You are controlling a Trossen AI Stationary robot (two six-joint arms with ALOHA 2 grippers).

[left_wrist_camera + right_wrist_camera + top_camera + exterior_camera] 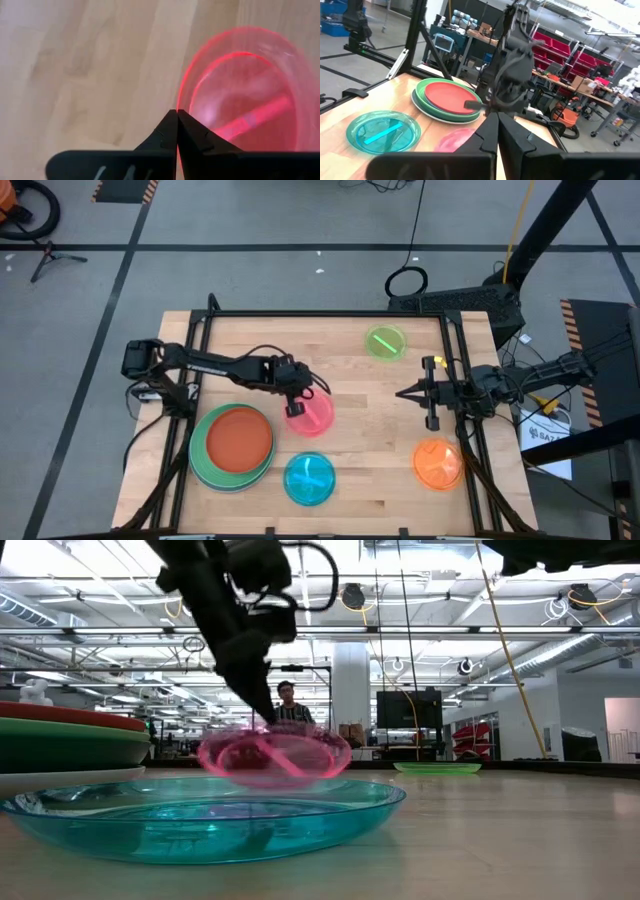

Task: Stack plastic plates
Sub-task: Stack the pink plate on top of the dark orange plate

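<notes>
A small translucent pink plate (310, 414) is held up over mid-table with my left gripper (294, 408) shut on its back rim. In the low view the pink plate (275, 755) shows blurred behind the cyan plate (200, 815). Left of it is a stack (232, 446) with a red-orange plate on top and green and pale rims below. Single plates lie flat on the wood: cyan (309, 478), orange (437, 463), lime (385, 341). My right gripper (402, 393) is shut and hovers over the table's right half, touching nothing. My left gripper pinches the pink plate's rim (180, 97) between its two fingertips (170, 125), on the side away from the low camera. The fingers (262, 700) come from above, slanting down from the table's left. The plate's far side is off the table.
Bare wood lies between the pink plate and the right gripper (496, 117). The stack's rim is close beside the pink plate. Black frame rails (330, 314) run along the table's edges. A person (290, 703) stands in the room far behind the table.
</notes>
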